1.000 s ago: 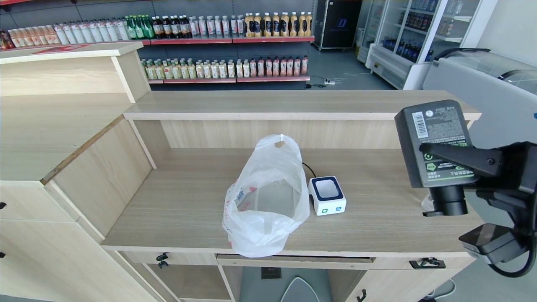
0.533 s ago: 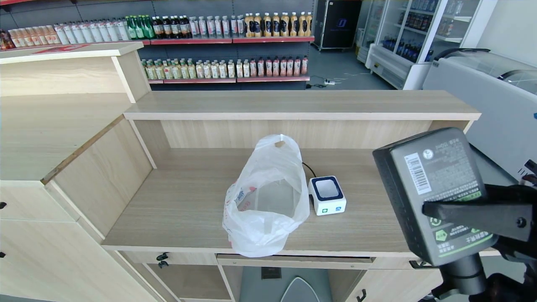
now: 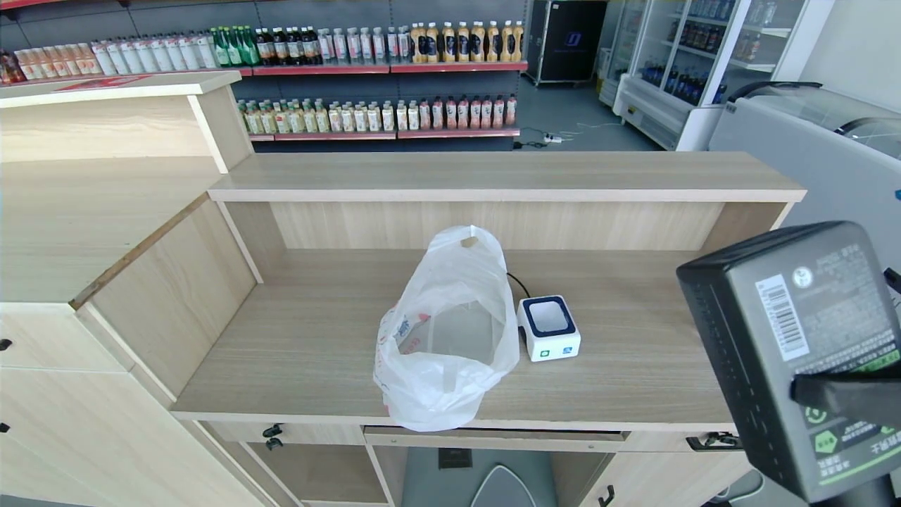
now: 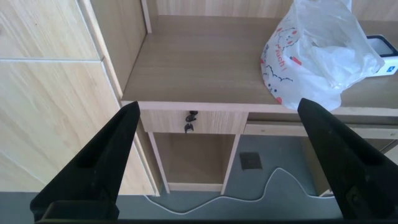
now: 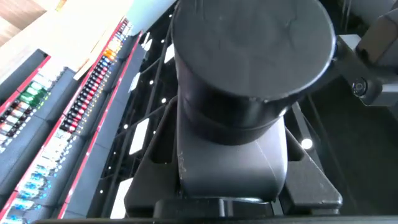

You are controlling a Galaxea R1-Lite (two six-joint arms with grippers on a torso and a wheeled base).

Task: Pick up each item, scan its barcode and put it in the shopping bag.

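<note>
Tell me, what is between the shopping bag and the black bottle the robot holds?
The little white scanner sits there, right beside the shopping bag. Then bare wooden counter toward the black bottle, seen in the head view.

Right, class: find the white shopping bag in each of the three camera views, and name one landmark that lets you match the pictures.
Head view: the shopping bag stands mid-counter, mouth open, just left of the white scanner.
Left wrist view: the bag sits at the counter's front edge, beside the scanner.
Right wrist view: this camera faces the black container and drink shelves instead.
Shared landmark: the scanner beside the bag.
</note>
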